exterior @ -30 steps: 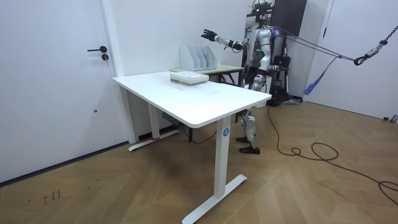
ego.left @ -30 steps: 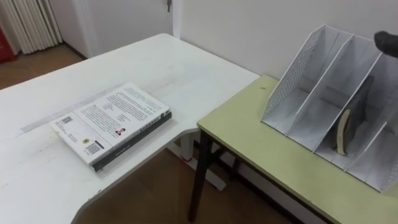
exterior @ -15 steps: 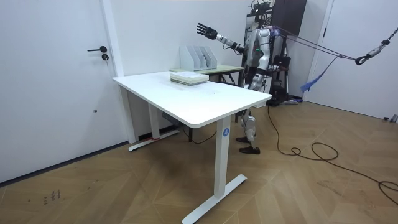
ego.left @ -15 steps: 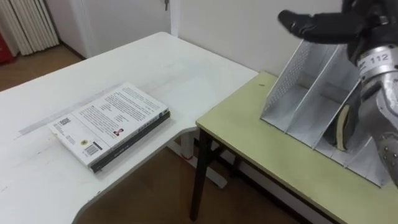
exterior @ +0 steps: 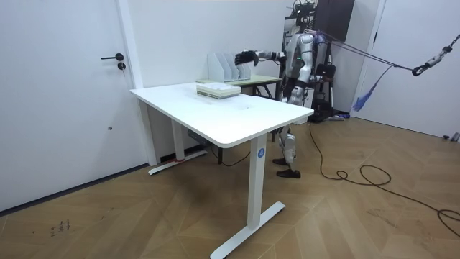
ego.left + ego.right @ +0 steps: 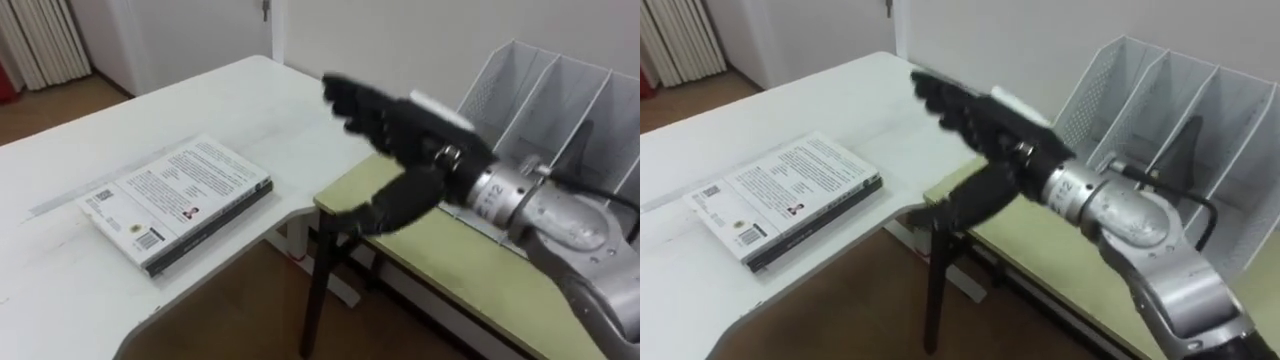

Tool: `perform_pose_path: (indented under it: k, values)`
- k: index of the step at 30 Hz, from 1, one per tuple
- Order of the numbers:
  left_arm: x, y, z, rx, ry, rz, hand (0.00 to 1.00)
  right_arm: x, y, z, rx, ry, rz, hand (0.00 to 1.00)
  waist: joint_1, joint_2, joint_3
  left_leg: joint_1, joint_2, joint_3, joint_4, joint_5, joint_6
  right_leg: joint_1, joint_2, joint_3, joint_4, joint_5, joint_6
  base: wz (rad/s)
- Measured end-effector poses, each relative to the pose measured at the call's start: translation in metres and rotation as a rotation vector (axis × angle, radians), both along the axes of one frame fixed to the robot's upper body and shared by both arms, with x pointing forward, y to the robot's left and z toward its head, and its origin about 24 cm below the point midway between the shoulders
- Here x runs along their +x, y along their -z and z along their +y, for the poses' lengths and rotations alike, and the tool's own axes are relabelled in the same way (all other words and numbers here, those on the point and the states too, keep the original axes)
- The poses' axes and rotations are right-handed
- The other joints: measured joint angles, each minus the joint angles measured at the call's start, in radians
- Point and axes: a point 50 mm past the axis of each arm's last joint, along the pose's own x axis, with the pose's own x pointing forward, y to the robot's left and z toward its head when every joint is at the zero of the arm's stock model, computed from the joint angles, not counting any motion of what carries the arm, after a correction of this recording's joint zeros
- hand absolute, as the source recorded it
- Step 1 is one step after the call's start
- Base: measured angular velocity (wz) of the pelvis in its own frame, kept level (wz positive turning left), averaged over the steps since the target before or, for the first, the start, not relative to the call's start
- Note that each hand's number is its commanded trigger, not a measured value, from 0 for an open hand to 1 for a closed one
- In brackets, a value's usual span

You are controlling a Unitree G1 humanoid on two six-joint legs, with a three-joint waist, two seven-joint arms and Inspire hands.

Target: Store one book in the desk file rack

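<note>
White-covered and lying flat, the book [image 6: 180, 200] sits near the white desk's [image 6: 280, 100] edge beside the green table [image 6: 470, 270], while the right hand [image 6: 415, 135] hangs empty, fingers spread straight, above that table's near corner, in front of the mesh file rack [image 6: 560, 90] along its back edge.
</note>
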Motion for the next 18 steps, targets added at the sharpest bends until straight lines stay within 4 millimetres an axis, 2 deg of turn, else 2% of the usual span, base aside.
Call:
perform_pose_path:
  k: [1, 3, 4, 6, 8, 10, 12, 14, 18]
  values:
    - [0.001, 0.0, 0.0, 0.0, 0.001, -0.001, 0.0, -0.004, 0.009, 0.0, -0.022, -0.019, 0.04, 0.0, 0.007, -0.002, 0.0008, -0.001, 0.0, 0.0, 0.0, 0.0, 0.0, 0.0, 0.0, -0.001, -0.001, 0.0, 0.0, 0.0]
    - [0.006, 0.0, -0.002, -0.01, 0.017, 0.006, 0.0, -0.019, 0.045, 0.001, -0.146, -0.1, 0.177, 0.0, 0.02, -0.001, 0.0037, -0.012, -0.001, -0.003, 0.001, -0.001, 0.001, -0.004, -0.003, -0.009, -0.001, 0.003, 0.003, 0.05]
    - [0.007, 0.0, -0.003, -0.011, 0.022, 0.006, 0.0, -0.023, 0.054, 0.001, -0.183, -0.119, 0.213, 0.0, 0.022, 0.001, 0.0053, -0.013, -0.002, -0.003, 0.0, -0.001, 0.002, -0.005, -0.003, -0.009, -0.001, 0.003, 0.003, 0.06]
    - [0.015, 0.0, -0.006, -0.021, 0.038, 0.004, 0.0, -0.037, 0.086, -0.01, -0.3, -0.148, 0.356, 0.0, 0.041, 0.013, 0.0143, -0.015, -0.003, -0.007, -0.004, -0.002, 0.003, -0.004, -0.004, -0.012, -0.001, 0.004, 0.004, 0.04]
    - [0.015, 0.002, -0.008, -0.029, 0.038, 0.016, 0.0, -0.048, 0.107, -0.022, -0.356, -0.14, 0.461, 0.0, 0.047, 0.018, 0.0152, -0.017, -0.003, -0.008, -0.005, -0.002, 0.003, -0.006, -0.004, -0.012, -0.002, 0.004, 0.004, 0.03]
    - [0.015, 0.002, -0.008, -0.031, 0.032, 0.018, 0.0, -0.06, 0.124, -0.032, -0.405, -0.129, 0.549, 0.0, 0.049, 0.014, 0.0115, -0.032, -0.002, -0.01, -0.002, -0.002, 0.003, -0.019, -0.004, -0.012, -0.001, 0.004, 0.003, 0.0]
    - [0.015, 0.002, -0.009, -0.032, 0.031, 0.02, 0.0, -0.076, 0.151, -0.046, -0.459, -0.092, 0.68, 0.0, 0.053, 0.017, 0.0126, -0.035, -0.002, -0.01, 0.008, -0.001, 0.002, -0.022, -0.003, -0.011, -0.004, 0.004, 0.002, 0.0]
    - [0.013, 0.003, -0.01, -0.049, -0.004, 0.022, 0.0, -0.095, 0.175, -0.057, -0.517, -0.05, 0.794, 0.0, 0.055, 0.019, 0.0096, -0.031, -0.003, -0.011, 0.009, -0.001, 0.002, -0.019, -0.005, -0.013, -0.006, 0.004, 0.002, 0.0]
    - [0.009, 0.005, -0.013, -0.059, -0.015, 0.036, 0.0, -0.129, 0.205, -0.071, -0.582, 0.016, 0.947, 0.0, 0.053, 0.031, 0.0141, -0.029, -0.003, -0.011, 0.009, -0.001, 0.003, -0.006, -0.004, -0.015, -0.02, 0.007, 0.004, 0.0]
